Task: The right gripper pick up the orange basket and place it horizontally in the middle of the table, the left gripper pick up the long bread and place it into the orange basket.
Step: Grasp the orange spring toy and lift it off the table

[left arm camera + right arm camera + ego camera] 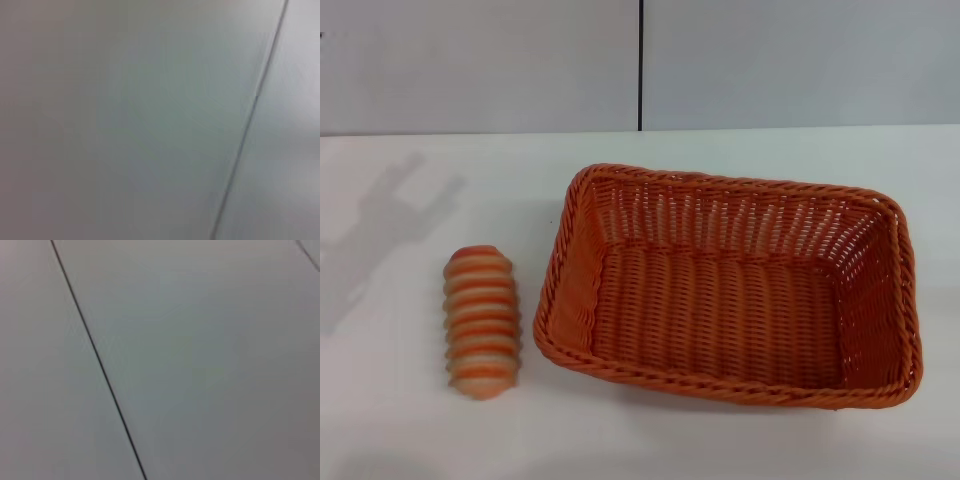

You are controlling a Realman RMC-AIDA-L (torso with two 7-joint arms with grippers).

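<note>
The orange basket [730,285] sits on the white tabletop [400,420], long side across, right of centre. The long bread [481,322] lies just beside it at nine o'clock, apart from its rim. The left claw is open, but the right appears in no view, so its state cannot be told, nor can the height of either above the tabletop; both wrist views show only grey wall.

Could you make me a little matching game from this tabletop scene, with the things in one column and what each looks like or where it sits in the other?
Things:
1. long bread
2. orange basket
3. table
4. wall

Descriptions:
A. plain white, carries the other things
B. striped orange and cream, lies to the robot's left of the basket
C. pale grey, with a dark vertical seam
D. woven, empty, wide side facing the robot

Pairs: 1-B, 2-D, 3-A, 4-C
</note>
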